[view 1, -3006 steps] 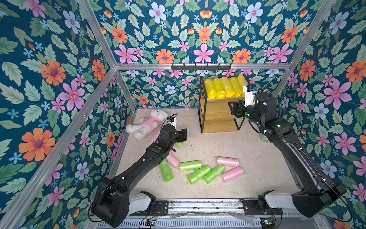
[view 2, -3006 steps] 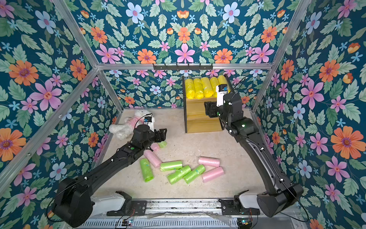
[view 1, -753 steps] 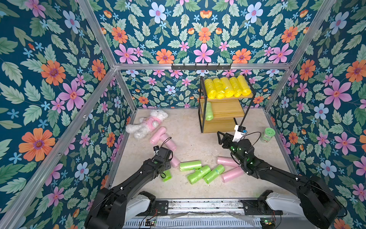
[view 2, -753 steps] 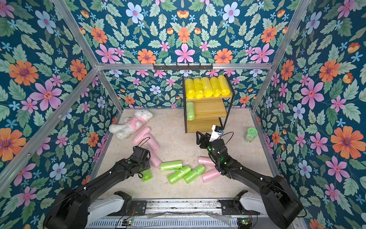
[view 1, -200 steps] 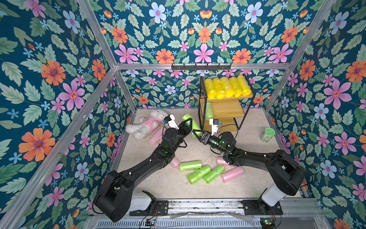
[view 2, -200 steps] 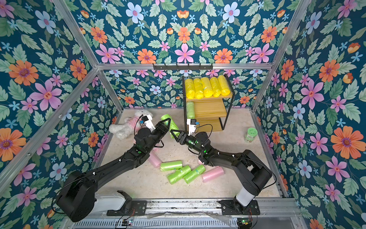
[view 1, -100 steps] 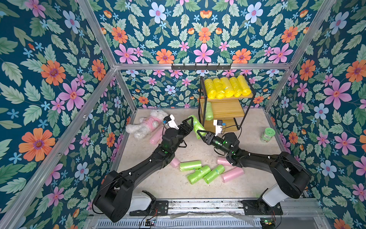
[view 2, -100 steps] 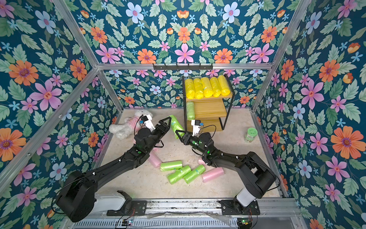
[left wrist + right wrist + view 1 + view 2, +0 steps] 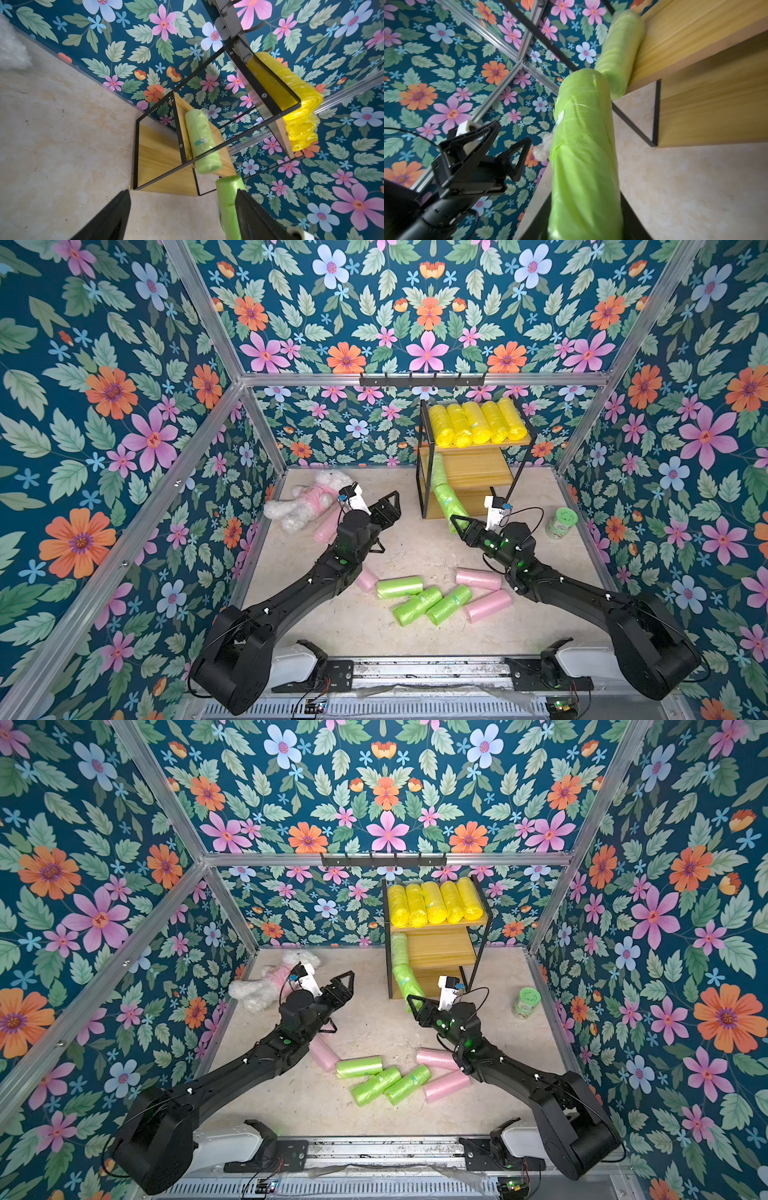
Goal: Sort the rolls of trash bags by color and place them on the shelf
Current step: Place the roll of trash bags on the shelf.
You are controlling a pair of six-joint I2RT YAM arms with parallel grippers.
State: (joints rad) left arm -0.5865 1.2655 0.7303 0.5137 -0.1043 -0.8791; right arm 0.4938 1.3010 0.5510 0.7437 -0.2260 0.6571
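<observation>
Right wrist view: the R gripper (image 9: 459, 523) is clenched on one end of a green roll (image 9: 583, 155), w/ a black finger pressing each side. Most of the roll sticks out free, and its far end points at the shelf (image 9: 478, 472), just beside a front post, about level w/ the middle board. I think it is held by the end on purpose: the free length can slide onto the board while the fingers remain outside the frame.

A second green roll (image 9: 201, 141) lies on that middle board along its edge, so the held one probably goes beside it. If the two touch now, I cannot tell. The top board carries five yellow rolls (image 9: 473, 423), packed side by side. Three green rolls (image 9: 419, 597) and some pink rolls (image 9: 478, 578) lie on the floor (image 9: 415, 539), not sorted yet.

The L gripper (image 9: 344, 982) is released, jaws wide, nothing btw them. It hangs above the floor near the plush (image 9: 303, 502), well apart from the held roll.

Both arms reach low and far forward from their bases. The R arm (image 9: 582, 593) rises at the wrist and aims up toward the shelf. The L arm (image 9: 316, 580) also tips its wrist up, facing the shelf.
</observation>
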